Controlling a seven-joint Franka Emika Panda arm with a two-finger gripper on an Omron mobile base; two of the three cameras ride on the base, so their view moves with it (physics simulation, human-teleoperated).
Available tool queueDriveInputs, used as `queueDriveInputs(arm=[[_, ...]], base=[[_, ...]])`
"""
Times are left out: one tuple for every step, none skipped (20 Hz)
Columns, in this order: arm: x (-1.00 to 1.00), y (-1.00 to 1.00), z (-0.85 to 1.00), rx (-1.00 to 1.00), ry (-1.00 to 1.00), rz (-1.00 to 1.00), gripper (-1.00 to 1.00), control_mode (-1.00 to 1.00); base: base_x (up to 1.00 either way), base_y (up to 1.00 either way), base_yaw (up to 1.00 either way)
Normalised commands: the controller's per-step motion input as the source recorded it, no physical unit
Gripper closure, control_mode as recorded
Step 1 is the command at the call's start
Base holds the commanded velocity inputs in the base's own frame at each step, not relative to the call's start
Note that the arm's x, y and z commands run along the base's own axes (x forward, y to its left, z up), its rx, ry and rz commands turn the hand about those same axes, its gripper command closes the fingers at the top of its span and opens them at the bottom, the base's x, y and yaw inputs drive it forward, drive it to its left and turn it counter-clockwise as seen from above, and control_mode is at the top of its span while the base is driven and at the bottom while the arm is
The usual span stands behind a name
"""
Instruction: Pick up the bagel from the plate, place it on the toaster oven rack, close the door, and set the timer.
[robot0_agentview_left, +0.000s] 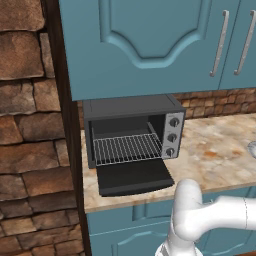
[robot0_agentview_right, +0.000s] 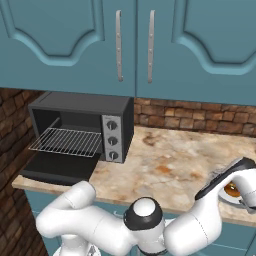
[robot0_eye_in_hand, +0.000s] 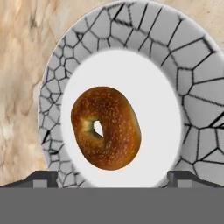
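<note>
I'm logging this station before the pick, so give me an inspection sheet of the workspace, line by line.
Surface: marbled beige counter.
Job's things: bagel lies flat on the plate; toaster oven rack bare, door folded down open; timer lowest of three knobs.
Clutter: nothing seen.
Gripper: gripper above the bagel, fingertips spread wide, nothing between them.
Cables: nothing seen.
Surroundings: teal cabinets above, brick backsplash, stone wall left of the oven.

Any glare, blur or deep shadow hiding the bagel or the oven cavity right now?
Hand view: bagel sharp and evenly lit on the plate, no glare. Left base view: oven cavity dark, yet the toaster oven rack reads clearly. Right base view: the arm covers part of the bagel; the open door is near-black, little detail.
</note>
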Motion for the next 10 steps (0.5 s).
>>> queueDriveInputs(arm=[[0.08,-0.05,-0.18,0.00,0.00,0.00,-1.00,-1.00],[0.07,-0.01,-0.19,0.00,0.00,0.00,-1.00,-1.00],[0.06,-0.02,-0.19,0.00,0.00,0.00,-1.00,-1.00],[0.04,-0.01,-0.19,0.00,0.00,0.00,-1.00,-1.00],[0.07,0.00,-0.16,0.00,0.00,0.00,-1.00,-1.00],[0.06,0.00,-0.13,0.00,0.00,0.00,-1.00,-1.00],[0.09,0.00,-0.10,0.00,0.00,0.00,-1.00,-1.00],[0.11,0.00,-0.09,0.00,0.00,0.00,-1.00,-1.00],[0.13,0.00,-0.10,0.00,0.00,0.00,-1.00,-1.00],[0.16,0.00,-0.09,0.00,0.00,0.00,-1.00,-1.00]], base=[[0.00,0.00,0.00],[0.00,0.00,0.00],[0.00,0.00,0.00],[0.00,0.00,0.00],[0.00,0.00,0.00],[0.00,0.00,0.00],[0.00,0.00,0.00],[0.00,0.00,0.00],[0.00,0.00,0.00],[0.00,0.00,0.00]])
